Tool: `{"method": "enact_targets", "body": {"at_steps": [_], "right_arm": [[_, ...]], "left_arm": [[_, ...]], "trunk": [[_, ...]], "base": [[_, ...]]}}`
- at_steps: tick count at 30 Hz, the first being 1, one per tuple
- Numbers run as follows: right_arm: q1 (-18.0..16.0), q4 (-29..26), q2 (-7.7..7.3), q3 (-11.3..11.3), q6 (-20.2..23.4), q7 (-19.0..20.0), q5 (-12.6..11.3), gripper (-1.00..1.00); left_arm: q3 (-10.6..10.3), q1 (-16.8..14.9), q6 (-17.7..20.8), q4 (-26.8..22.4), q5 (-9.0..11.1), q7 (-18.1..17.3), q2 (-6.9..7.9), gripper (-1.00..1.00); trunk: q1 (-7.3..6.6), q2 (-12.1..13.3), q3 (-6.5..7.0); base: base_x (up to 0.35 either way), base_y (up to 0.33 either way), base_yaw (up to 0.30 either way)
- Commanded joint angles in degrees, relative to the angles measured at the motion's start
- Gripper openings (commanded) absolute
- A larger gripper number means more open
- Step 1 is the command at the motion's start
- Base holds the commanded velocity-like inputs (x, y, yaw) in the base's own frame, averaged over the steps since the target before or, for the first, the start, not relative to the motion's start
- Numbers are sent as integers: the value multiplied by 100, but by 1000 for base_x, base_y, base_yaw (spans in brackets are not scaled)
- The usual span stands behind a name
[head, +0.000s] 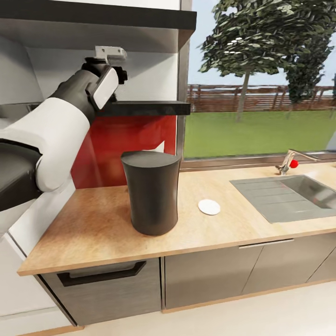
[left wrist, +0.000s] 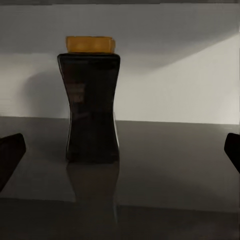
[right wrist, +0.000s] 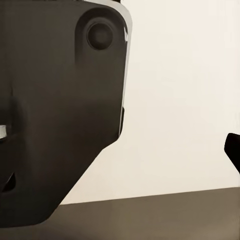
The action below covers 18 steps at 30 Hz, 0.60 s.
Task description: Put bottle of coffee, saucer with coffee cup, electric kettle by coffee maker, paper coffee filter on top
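Observation:
The bottle of coffee (left wrist: 92, 107), dark brown with an amber cap, stands upright on the kitchen shelf (head: 149, 108). My left gripper (left wrist: 120, 155) is open, level with the shelf, and the bottle stands ahead of its fingertips (left wrist: 11, 155), apart from them. The tall dark grey coffee maker (head: 151, 191) stands on the kitchen countertop (head: 93, 233). The white saucer (head: 209, 206) lies bare to its right. My right gripper (right wrist: 120, 165) hangs open beside a dark part of my body. The paper coffee filter, coffee cup and electric kettle are out of view.
A thicker black shelf (head: 116, 18) hangs close above my raised left arm (head: 60, 121). A steel sink (head: 289, 196) with a tap (head: 289, 161) lies at the right of the worktop. Red wall panel and a window are behind.

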Motion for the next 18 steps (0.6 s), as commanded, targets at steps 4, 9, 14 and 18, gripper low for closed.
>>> {"method": "enact_targets", "body": {"at_steps": [4,9,14,18], "right_arm": [[-1,-3,0,-34,16,-9,60,100],[-1,-3,1,-31,15,-8,60,100],[-1,1,3,-26,15,-11,65,100],[-1,-3,-1,-9,15,-12,94,100]], "left_arm": [[-45,-339,280,17,65,53,73,100],[-70,-349,297,-20,54,76,224,100],[-88,-309,305,-42,44,75,269,100],[-85,-303,318,-46,44,71,278,100]], "trunk": [[4,-11,-14],[4,-11,-14],[4,-11,-14],[4,-11,-14]], "base": [[2,0,0],[0,0,0],[0,0,0],[133,0,0]]}}
